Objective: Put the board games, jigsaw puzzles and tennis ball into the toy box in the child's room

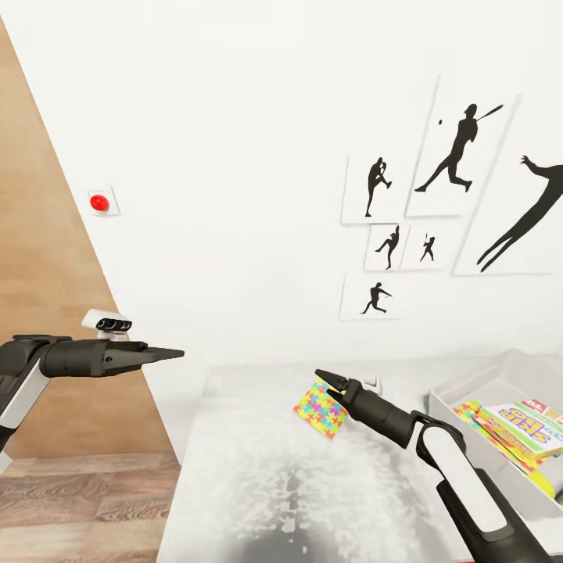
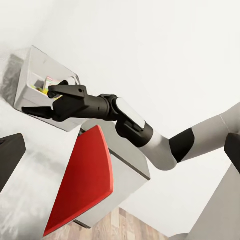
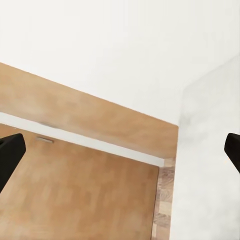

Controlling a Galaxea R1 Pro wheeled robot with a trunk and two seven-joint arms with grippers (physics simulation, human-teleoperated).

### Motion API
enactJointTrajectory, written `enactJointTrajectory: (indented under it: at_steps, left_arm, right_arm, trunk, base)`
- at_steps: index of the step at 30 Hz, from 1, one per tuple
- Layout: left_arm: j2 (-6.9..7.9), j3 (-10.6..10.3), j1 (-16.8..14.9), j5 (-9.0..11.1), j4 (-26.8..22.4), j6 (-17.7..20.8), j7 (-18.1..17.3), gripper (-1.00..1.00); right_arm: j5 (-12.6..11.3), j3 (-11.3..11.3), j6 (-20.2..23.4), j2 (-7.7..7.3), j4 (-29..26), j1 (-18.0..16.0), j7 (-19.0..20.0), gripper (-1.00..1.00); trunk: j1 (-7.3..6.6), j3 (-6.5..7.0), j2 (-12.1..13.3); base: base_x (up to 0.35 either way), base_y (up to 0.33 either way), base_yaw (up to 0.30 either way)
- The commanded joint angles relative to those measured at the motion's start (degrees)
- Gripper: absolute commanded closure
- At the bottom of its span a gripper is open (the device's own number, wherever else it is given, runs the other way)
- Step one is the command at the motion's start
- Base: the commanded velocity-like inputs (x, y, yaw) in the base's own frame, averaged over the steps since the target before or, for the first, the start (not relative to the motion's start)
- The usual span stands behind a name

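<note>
R tool (image 1: 328, 381) spread wide by jigsaw puzzle (image 1: 319, 408); L tool (image 1: 173, 353) spread wide; box print unreadable.

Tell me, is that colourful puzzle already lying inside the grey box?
No. The jigsaw puzzle sits beside the right gripper, clearly apart from the toy box on the table.

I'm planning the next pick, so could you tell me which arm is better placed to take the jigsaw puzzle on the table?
Right, probably. The right gripper hovers just beside the jigsaw puzzle, near the toy box. The left gripper is off beyond the table's edge.
</note>
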Motion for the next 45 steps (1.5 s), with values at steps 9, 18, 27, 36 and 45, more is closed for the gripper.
enactJointTrajectory:
  at_steps: [9, 18, 27, 36, 45]
  left_arm:
    - [0.06, -0.08, -0.07, 0.1, 0.08, 0.61, -0.24, -1.0]
    - [0.02, 0.01, -0.07, -0.09, 0.48, 0.61, -0.24, -1.0]
    - [0.06, 0.2, -0.07, -0.05, 0.78, 0.61, -0.24, -1.0]
    - [0.06, 0.37, -0.07, -0.11, 1.03, 0.59, -0.24, -1.0]
    - [0.05, 0.32, -0.07, -0.28, 1.07, 0.59, -0.24, -1.0]
  right_arm:
    - [5.08, 0.47, -1.94, 0.19, -1.62, -0.06, -11.4, -1.0]
    - [9.27, 1.16, 4.66, 8.49, 0.04, -11.96, -44.5, -1.0]
    - [9.61, 0.65, 8.24, 13.49, 32.09, -34.28, -61.1, -1.0]
    - [9.67, 1.08, 1.55, 12.35, 52.29, -41.79, -57.76, -1.0]
    - [9.86, 1.46, 0.89, 12.07, 53.46, -41.79, -51.33, -1.0]
  trunk:
    - [0.04, -0.13, -0.13]
    - [0.04, -0.13, -0.13]
    - [0.04, -0.13, -0.13]
    - [0.04, -0.13, -0.13]
    - [0.04, -0.13, -0.13]
  base:
    - [0.0, 0.0, 0.0]
    - [0.0, 0.0, 0.0]
    - [0.0, 0.0, 0.0]
    - [0.0, 0.0, 0.0]
    - [0.0, 0.0, 0.0]
